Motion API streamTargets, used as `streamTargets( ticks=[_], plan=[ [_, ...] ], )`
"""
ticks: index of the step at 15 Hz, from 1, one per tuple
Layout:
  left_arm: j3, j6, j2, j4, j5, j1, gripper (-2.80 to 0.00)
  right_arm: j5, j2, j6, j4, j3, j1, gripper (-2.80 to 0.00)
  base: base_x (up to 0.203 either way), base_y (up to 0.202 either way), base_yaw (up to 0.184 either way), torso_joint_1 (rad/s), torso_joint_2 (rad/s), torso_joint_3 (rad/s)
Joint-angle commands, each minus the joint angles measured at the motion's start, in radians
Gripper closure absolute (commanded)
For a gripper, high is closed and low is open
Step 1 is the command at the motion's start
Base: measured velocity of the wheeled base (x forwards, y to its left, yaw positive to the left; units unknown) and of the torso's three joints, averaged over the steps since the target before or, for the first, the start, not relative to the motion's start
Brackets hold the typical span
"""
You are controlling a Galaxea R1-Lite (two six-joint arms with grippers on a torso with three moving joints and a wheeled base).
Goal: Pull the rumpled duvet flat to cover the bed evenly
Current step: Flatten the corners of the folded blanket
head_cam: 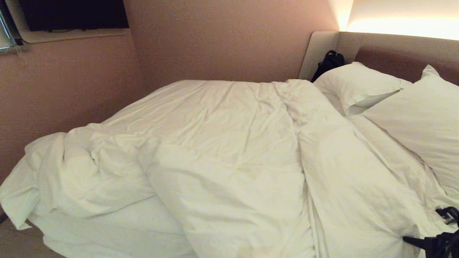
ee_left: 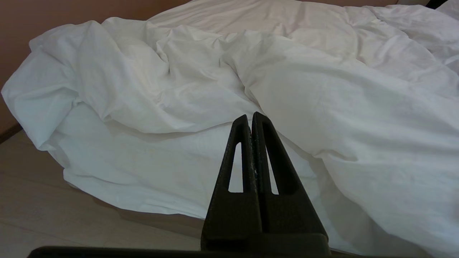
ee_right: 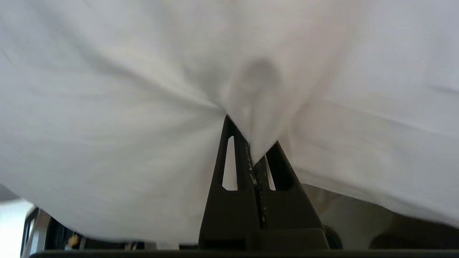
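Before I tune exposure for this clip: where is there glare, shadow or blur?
Head view: the lit strip above the headboard glares. Left wrist view: soft shadow under the duvet fold. Right wrist view: the cloth close to the right hand is blurred.

Pinkish-brown walls (head_cam: pixel 222 39) meet in a corner. A dark television (head_cam: pixel 73 13) hangs high on one wall above a pale shelf (head_cam: pixel 71 35). A warm light strip (head_cam: pixel 401 27) glows along the other side. Pale wood-look floor (ee_left: pixel 43 215) lies below.

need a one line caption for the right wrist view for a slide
Right claw shut on a pinched fold of the white duvet, cloth draping over the fingers.
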Motion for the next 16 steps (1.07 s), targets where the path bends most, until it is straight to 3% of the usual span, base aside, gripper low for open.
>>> streamTargets(
  ticks=[1, 3, 6, 10, 16],
  plan=[
    [0.0, -0.001, 0.001, -0.001, 0.0, 0.0, 0.0, 0.006, -0.054, 0.034, -0.005, -0.004, -0.032, 0.0, 0.0, 0.0, 0.0, 0.0, 0.0, 0.0],
    [0.0, -0.001, 0.001, -0.001, 0.0, 0.0, 0.0, 0.022, -0.092, 0.082, -0.003, -0.016, -0.059, 0.0, 0.0, 0.0, 0.0, 0.0, 0.0, 0.0],
    [0.0, -0.001, 0.001, -0.001, 0.0, 0.0, 0.0, 0.12, -0.134, 0.16, 0.016, -0.059, -0.113, 0.0, 0.0, 0.0, 0.0, 0.0, 0.0, 0.0],
    [0.0, -0.001, 0.001, -0.001, 0.0, 0.0, 0.0, 0.137, -0.156, 0.266, 0.04, -0.116, -0.141, 0.0, 0.0, 0.0, 0.0, 0.0, 0.0, 0.0],
    [0.0, -0.001, 0.001, -0.001, 0.0, 0.0, 0.0, 0.104, -0.111, 0.214, 0.038, -0.119, -0.145, 0.0, 0.0, 0.0, 0.0, 0.0, 0.0, 0.0]
  ],
)
